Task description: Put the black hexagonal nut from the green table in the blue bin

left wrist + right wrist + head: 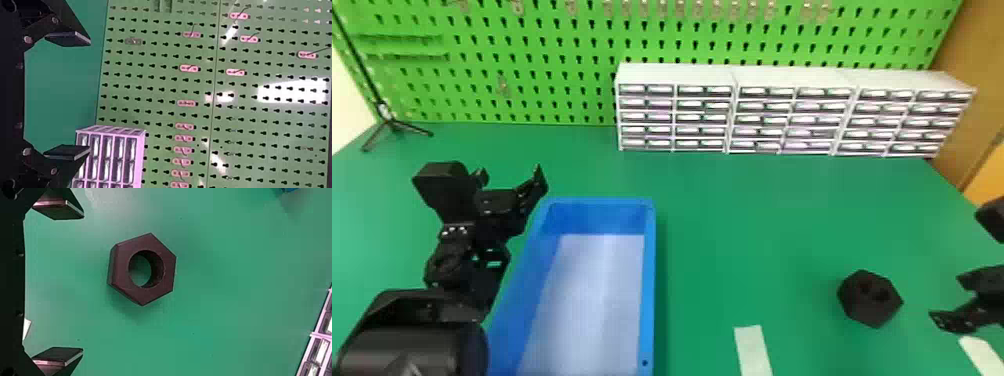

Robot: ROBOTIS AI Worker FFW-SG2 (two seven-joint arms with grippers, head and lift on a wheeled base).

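1. Strip, pale (754, 352): on the green desk (782, 215), at the near edge of the head view, between the blue bin (649, 275) and the black hexagonal nut (869, 298).
2. Right gripper (947, 298): just beside the nut, on its right side. Fingers set wide apart, nothing clamped.
3. Black hexagonal nut: resting on the desk, outside the bin, to the left of the right gripper. The right wrist view shows it ahead of the fingertips, in line with the gap, touching neither finger.
4. Blue bin: on the desk, well apart from the nut, to its left.
5. Left gripper (509, 181): near the bin's far left corner. Fingers spread, nothing clamped.
6. Drawer cabinets (767, 75): at the desk's far side, before the green pegboard (532, 100).
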